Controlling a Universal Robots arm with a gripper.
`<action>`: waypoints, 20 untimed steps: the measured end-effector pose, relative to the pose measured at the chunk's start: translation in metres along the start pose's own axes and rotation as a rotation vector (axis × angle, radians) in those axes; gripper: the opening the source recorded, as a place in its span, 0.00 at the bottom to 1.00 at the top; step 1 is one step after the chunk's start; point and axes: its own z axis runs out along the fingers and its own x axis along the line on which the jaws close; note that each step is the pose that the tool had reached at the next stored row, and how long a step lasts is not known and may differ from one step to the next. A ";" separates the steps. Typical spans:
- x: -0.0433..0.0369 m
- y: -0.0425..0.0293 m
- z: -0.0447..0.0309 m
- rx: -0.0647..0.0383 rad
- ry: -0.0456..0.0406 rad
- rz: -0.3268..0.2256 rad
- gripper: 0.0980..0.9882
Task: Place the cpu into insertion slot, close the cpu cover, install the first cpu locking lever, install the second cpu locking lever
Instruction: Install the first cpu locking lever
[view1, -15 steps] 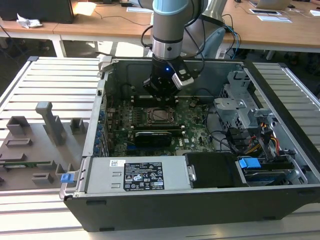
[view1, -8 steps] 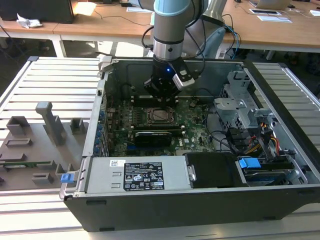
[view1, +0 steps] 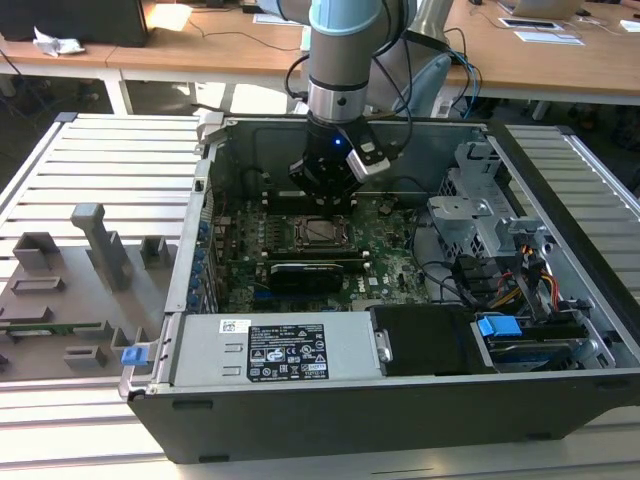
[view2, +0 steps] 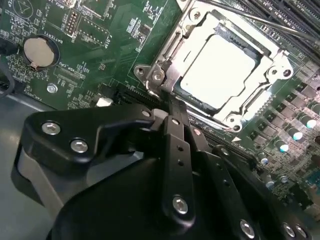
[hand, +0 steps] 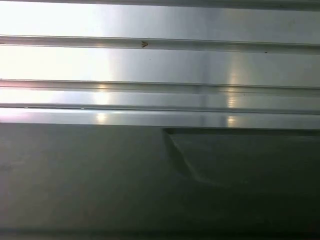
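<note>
The cpu (view2: 216, 70) seated beneath the closed cpu cover (view2: 165, 65); gripper (view2: 172, 107), fingers pinched together, should press the lever beside it squarely.

Exterior view looked down from high front of open computer case (view1: 400, 400), whole case in frame, my arm (view1: 345, 50) entering at 12 o'clock. Second wrist view sat close behind my gripper (view2: 172, 107), facing down along it at motherboard (view2: 100, 45); cpu (view2: 215, 65) lay near, at 1 o'clock. Both views shared socket area of board. First wrist view faced close onto ribbed metal surface (hand: 160, 65) and grey panel (hand: 100, 180).
</note>
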 end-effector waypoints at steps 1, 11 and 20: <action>-0.0002 0.0001 -0.0011 0.004 -0.0004 0.000 0.01; -0.0002 -0.0029 -0.0104 0.018 0.0002 -0.001 0.01; 0.0003 -0.0246 -0.0097 0.019 0.0002 -0.001 0.01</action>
